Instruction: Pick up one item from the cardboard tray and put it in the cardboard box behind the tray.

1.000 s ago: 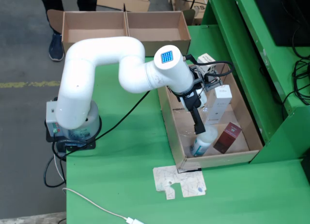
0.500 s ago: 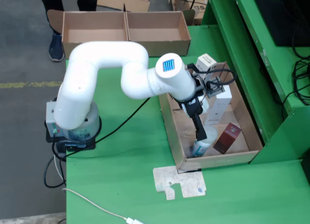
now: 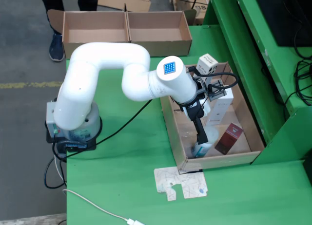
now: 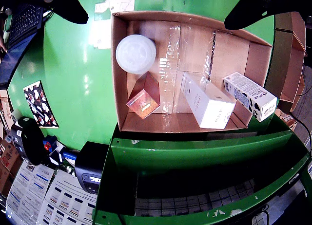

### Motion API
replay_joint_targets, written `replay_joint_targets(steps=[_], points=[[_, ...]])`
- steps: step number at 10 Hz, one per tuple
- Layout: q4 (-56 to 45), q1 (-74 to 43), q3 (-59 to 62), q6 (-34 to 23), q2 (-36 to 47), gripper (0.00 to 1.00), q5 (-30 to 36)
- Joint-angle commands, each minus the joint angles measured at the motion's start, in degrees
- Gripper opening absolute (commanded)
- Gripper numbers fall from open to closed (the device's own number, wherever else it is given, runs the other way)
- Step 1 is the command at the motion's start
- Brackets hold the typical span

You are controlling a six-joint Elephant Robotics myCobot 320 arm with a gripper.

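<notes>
The cardboard tray (image 3: 178,137) sits on the green table, right of the arm. It holds a white round-topped bottle (image 3: 204,146) (image 4: 136,53), a dark red box (image 3: 229,137) (image 4: 144,96), a plain white box (image 3: 219,108) (image 4: 207,101) and a white patterned box (image 3: 207,64) (image 4: 251,96) leaning on the rim. My gripper (image 3: 200,135) hovers well above the tray. In the wrist view the gripper (image 4: 156,21) is open, with black fingers (image 4: 63,3) wide apart and nothing between them. The cardboard box (image 3: 126,32) with two compartments stands at the table's far edge.
A flat cardboard scrap (image 3: 180,183) lies in front of the tray. A green frame (image 3: 273,88) rises right of the tray. The robot base (image 3: 73,130) and cables (image 3: 97,208) are at the left. A person's legs (image 3: 58,40) stand behind the box.
</notes>
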Motion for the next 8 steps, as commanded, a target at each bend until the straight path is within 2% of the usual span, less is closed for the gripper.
replay_joint_targets(steps=[1,8], points=[[2.54,-0.6,-0.01,-0.53,0.89,1.0,0.27],[4.13,-1.39,-0.71,-1.06,-0.33,1.0,0.82]])
